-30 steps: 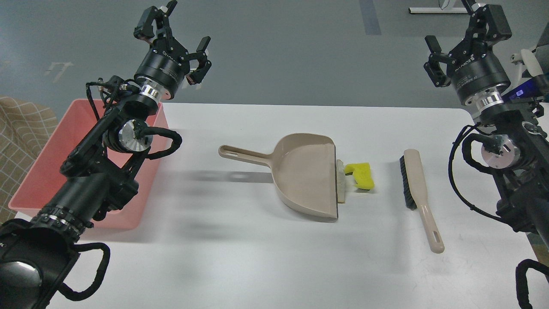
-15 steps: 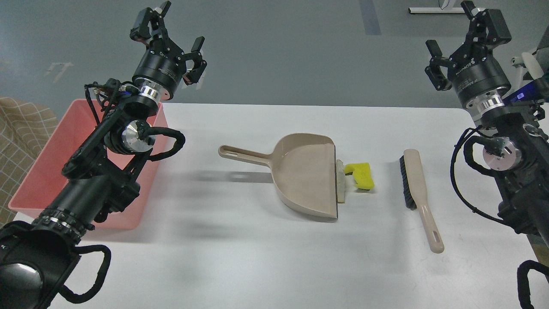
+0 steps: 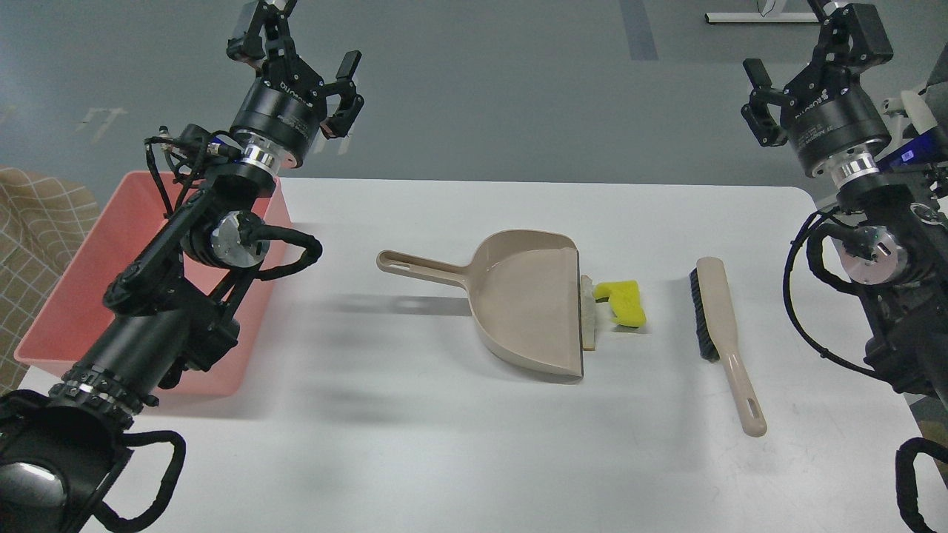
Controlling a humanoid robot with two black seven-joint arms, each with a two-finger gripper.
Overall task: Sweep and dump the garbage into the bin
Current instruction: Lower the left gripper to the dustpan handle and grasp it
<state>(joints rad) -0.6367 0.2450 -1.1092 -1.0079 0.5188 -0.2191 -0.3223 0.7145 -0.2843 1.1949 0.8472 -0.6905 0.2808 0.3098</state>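
The garbage lies mid-table: a yellow notched chunk (image 3: 622,302) and a whitish rough strip (image 3: 588,311) with a thin tan stick, both right at the open lip of the beige dustpan (image 3: 526,311). The beige brush with black bristles (image 3: 722,333) lies to their right. The salmon-pink bin (image 3: 81,296) stands at the table's left edge, partly hidden by my left arm. My left gripper (image 3: 296,44) is open and empty, raised above the bin's far corner. My right gripper (image 3: 811,52) is open and empty, raised beyond the table's far right corner.
The white table (image 3: 444,444) has a rounded far right corner and the grey floor lies beyond it. A checked tan cloth (image 3: 29,229) lies left of the bin. White furniture legs (image 3: 748,15) stand on the floor at the top right.
The left gripper has risen a little toward the top of the view; the right one shifted slightly right. The dustpan, garbage, brush and bin have not moved.
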